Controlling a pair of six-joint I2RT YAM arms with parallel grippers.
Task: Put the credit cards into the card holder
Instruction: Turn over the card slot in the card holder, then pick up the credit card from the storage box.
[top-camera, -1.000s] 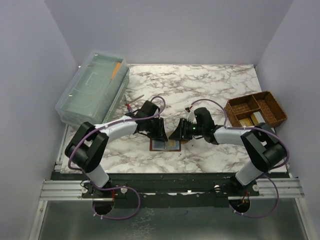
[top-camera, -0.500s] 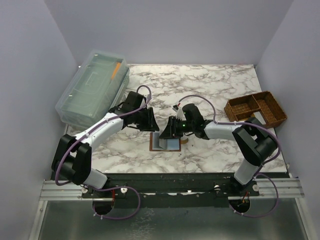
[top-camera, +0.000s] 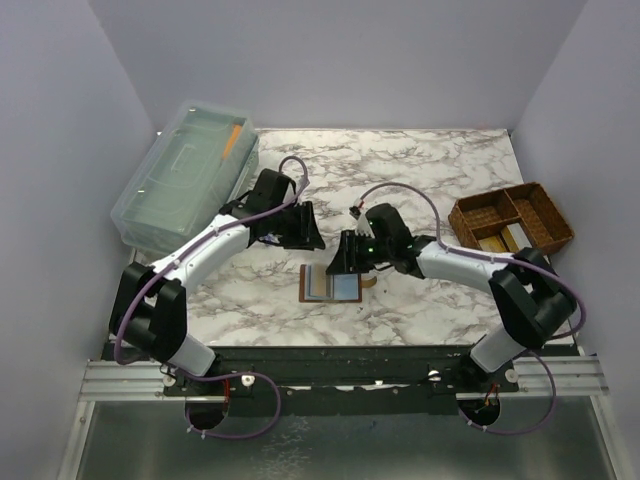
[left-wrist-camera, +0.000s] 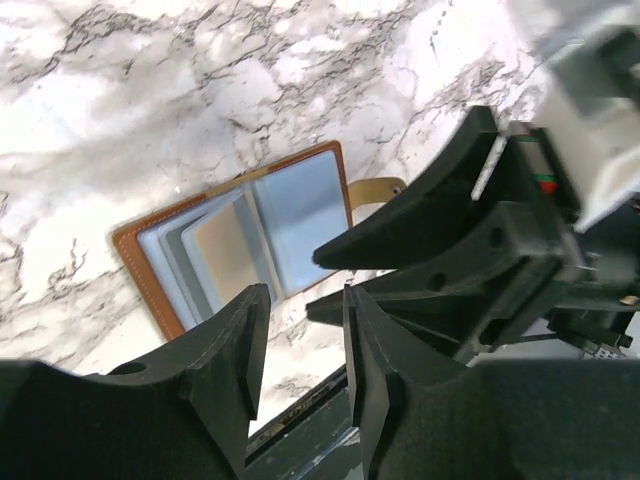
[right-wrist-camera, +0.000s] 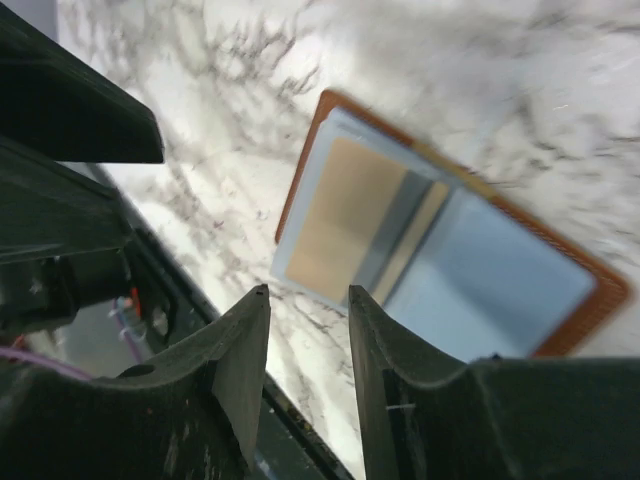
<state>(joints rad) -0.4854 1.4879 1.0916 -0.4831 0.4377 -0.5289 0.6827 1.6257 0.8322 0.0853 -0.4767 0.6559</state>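
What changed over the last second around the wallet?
The left gripper drew back from the wallet toward the far side; the right gripper edged left over its far edge. Neither holds anything. The wallet stays open in place; basket unmoved.

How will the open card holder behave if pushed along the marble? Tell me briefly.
The card holder lies flat and thin on the smooth marble table, so it would probably slide rather than tip. Its inner sleeves are fanned apart, so they likely flop under a finger. The snap tab sticks out and might catch.
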